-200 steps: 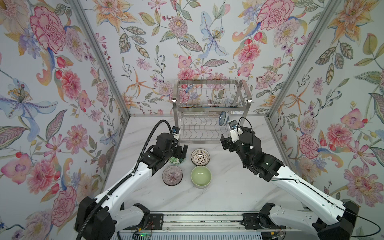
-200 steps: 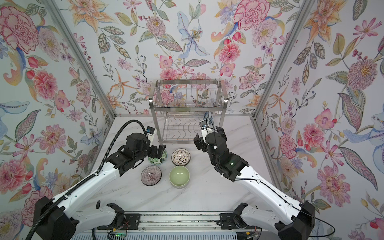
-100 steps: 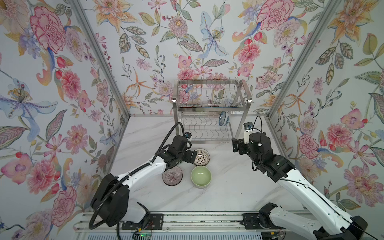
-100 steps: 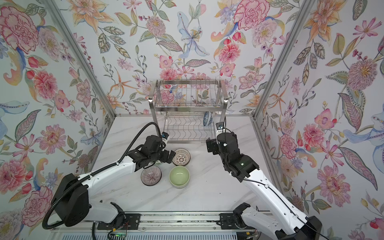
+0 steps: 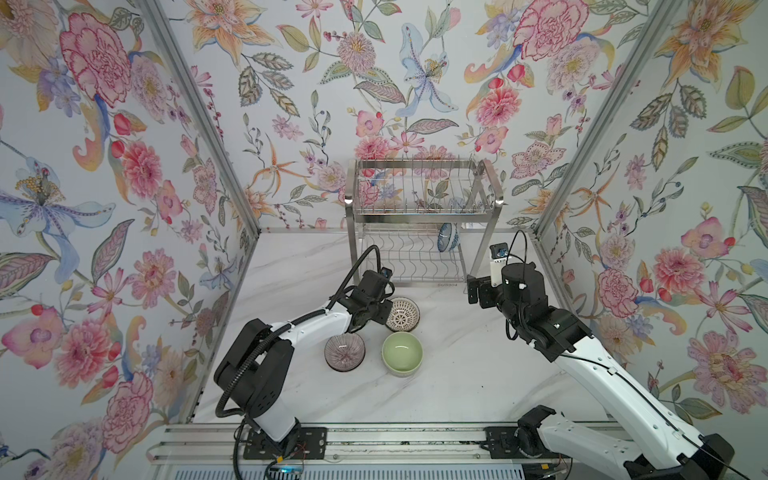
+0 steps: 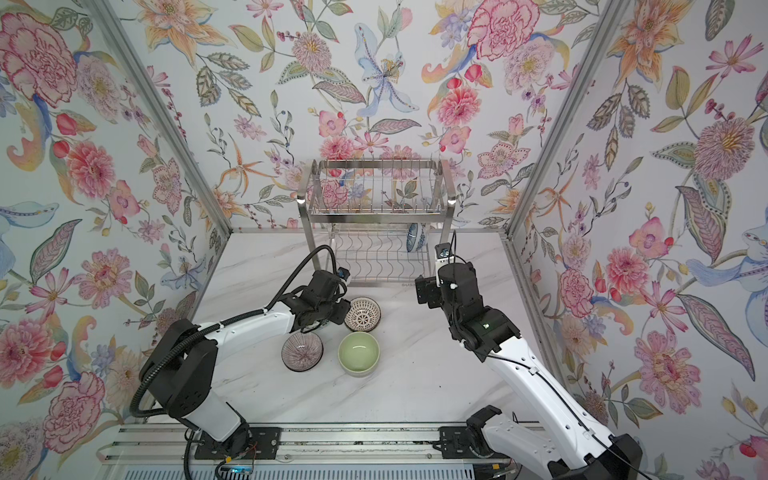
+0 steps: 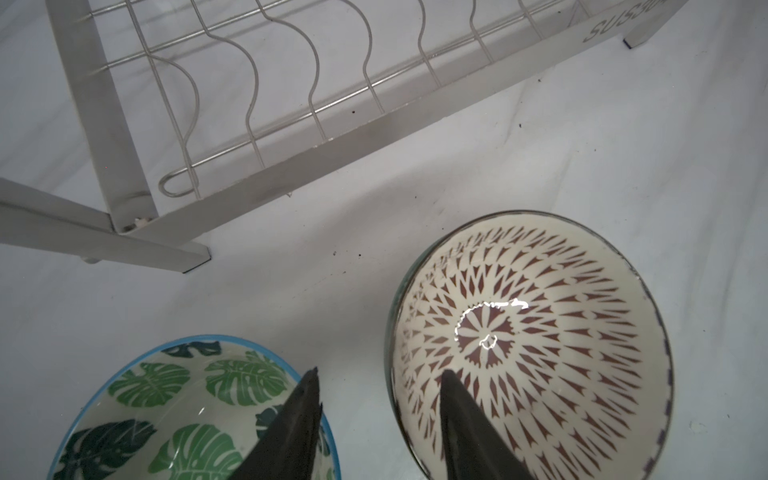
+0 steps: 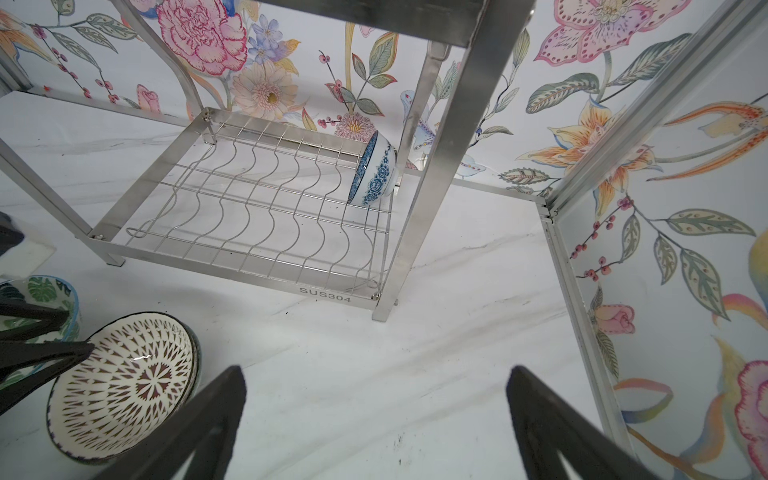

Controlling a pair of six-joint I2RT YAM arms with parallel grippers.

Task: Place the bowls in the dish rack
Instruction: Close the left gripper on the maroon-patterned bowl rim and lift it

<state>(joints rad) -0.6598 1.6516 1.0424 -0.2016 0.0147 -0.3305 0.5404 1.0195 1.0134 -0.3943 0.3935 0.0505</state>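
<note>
Surface: white marbled top carrying every item. Dish rack: two-tier steel wire, at the middle of the far edge. Its lower shelf holds one blue floral bowl, tipped on its rim at the end toward the right edge. Right gripper: jaws spread wide and holding nothing, hovering over bare surface in front of the rack's leg on that side. Left gripper: low over the middle of the surface, jaws parted and straddling the rim of the brown lattice bowl. One finger is inside it, the other outside and close against the leaf-print bowl; the jaws are not yet clenched. Green bowl and ribbed bowl: upright, side by side, nearer the front edge. Step in hand, by judgement: pinching the lattice bowl's wall for transfer to the rack. Handling notes:
- Seat the inner finger well down the wall before clenching, since glazed ceramic probably slips.
- Keep the outer finger off the leaf-print rim, lest the neighbour be dragged.
- Lift straight up before swinging.
- Set the bowl on edge in a free wave of the lower shelf, apart from the floral bowl.
</note>
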